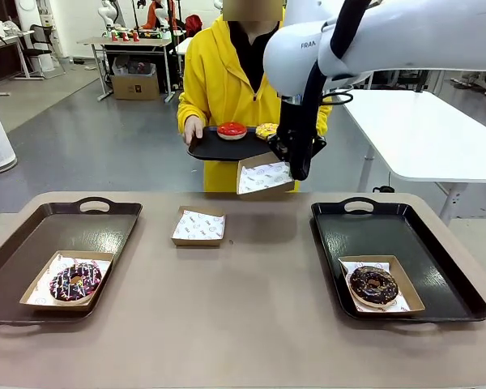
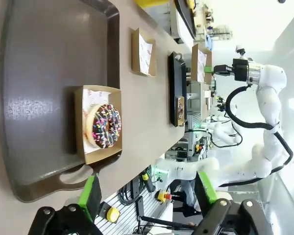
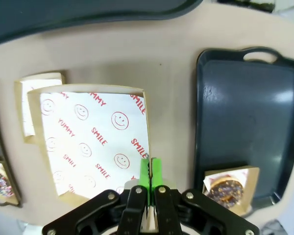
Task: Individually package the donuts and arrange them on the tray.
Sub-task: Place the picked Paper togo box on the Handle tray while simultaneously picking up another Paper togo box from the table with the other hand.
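Note:
A person holds a small black tray [image 1: 215, 149] carrying a red-iced donut [image 1: 232, 130] and a yellow-iced donut [image 1: 266, 130]. Just below it my right gripper [image 1: 296, 168] [image 3: 150, 169] is shut on the rim of an empty paper-lined box [image 1: 263, 177] [image 3: 93, 142], held in the air. A sprinkled chocolate donut [image 1: 74, 281] [image 2: 106, 126] lies in a box on the left tray [image 1: 32, 235]. A dark chocolate donut [image 1: 373, 285] [image 3: 223, 192] lies in a box on the right tray [image 1: 437, 267]. My left gripper [image 2: 148, 193] hangs open out of the front view.
Another empty lined box [image 1: 199, 226] [image 2: 143, 51] sits on the tan table between the two trays. Both big trays have bare room behind their boxes. A white table [image 1: 421, 130] stands at the far right.

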Controlling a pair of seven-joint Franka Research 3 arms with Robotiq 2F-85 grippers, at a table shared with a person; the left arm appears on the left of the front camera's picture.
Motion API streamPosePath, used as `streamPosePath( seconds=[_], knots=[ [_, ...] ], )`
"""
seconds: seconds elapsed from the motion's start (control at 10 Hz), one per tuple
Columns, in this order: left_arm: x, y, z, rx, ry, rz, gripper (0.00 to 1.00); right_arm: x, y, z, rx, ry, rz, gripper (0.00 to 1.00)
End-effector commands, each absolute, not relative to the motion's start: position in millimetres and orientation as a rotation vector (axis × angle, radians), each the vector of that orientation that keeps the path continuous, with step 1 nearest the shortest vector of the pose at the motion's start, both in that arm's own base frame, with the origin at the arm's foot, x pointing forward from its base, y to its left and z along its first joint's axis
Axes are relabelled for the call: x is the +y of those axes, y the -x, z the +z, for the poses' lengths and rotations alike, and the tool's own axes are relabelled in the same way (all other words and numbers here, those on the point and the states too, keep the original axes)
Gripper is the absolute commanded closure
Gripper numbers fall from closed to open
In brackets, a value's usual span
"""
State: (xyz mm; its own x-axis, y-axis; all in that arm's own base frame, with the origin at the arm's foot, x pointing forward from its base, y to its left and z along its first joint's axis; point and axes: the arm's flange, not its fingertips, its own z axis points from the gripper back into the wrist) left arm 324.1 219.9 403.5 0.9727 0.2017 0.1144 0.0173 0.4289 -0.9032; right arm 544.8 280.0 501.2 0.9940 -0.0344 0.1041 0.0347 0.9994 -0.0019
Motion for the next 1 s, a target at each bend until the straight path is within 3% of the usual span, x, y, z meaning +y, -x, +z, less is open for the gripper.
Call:
streamPosePath(
  seconds=[0.0, 0.5, 0.9],
  knots=[
    [250.0, -323.6, 393.9, -0.27, 1.183, 0.095, 0.0, 284.2, -555.1, 505.9, -0.086, 0.013, -0.056, 1.0],
    [247.3, -315.5, 390.0, -0.252, 1.16, 0.123, 0.0, 277.3, -579.6, 501.4, -0.06, -0.009, -0.045, 1.0],
    [247.3, -315.5, 390.0, -0.252, 1.16, 0.123, 0.0, 280.0, -565.3, 505.8, -0.073, 0.003, -0.052, 1.0]
  ],
)
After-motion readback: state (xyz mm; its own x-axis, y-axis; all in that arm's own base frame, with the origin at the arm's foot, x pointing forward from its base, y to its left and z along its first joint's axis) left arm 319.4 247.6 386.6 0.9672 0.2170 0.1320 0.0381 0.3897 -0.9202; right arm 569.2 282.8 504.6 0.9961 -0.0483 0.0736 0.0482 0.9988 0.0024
